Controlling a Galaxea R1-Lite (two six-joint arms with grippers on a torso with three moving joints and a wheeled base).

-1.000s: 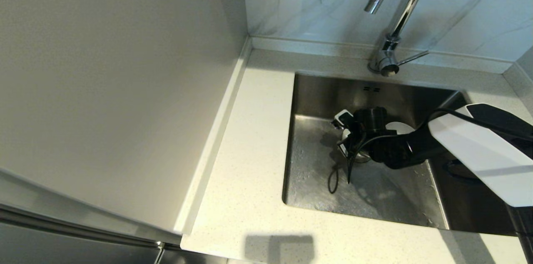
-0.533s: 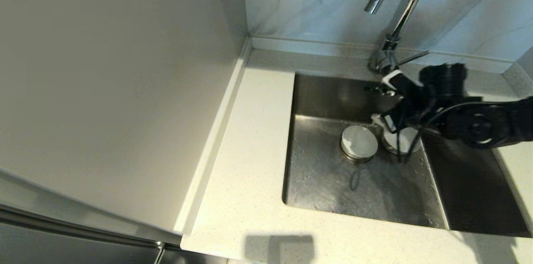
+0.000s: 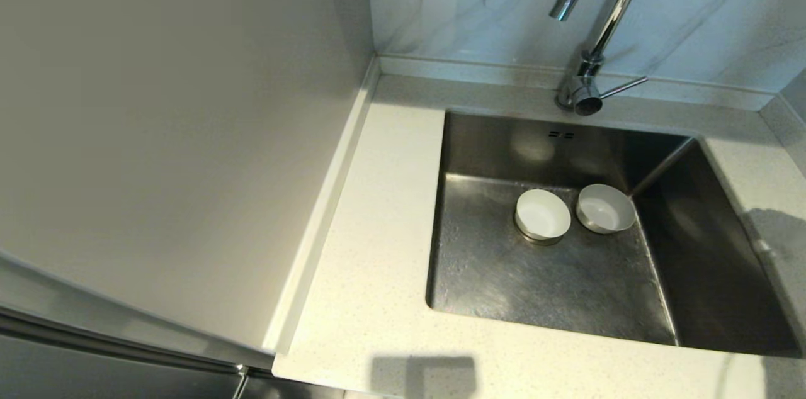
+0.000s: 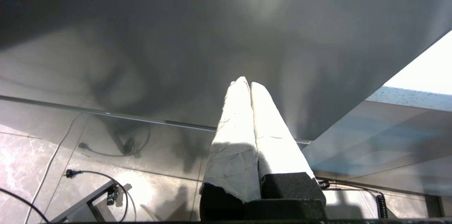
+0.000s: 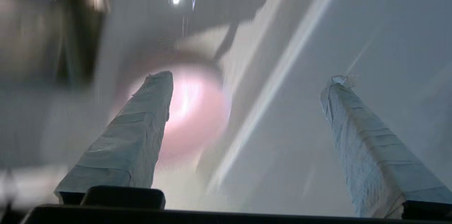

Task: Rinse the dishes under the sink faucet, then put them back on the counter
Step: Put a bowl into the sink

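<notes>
Two bowls (image 3: 543, 215) in sink (image 3: 491, 273)

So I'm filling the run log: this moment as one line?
sink: two bowls, one on drain | faucet: off | right gripper: open, by pink bowl | left gripper: shut, parked

The left gripper (image 4: 247, 84) has its taped fingers (image 4: 236, 135) pressed together; the right gripper (image 5: 247, 77) has them spread wide apart.

A marbled wall panel (image 3: 478, 2) stands at the far side. On the left a plain grey cabinet face (image 3: 164, 134) fills the view. Black cables (image 4: 88, 174) lie on a marbled floor (image 4: 21, 160)
</notes>
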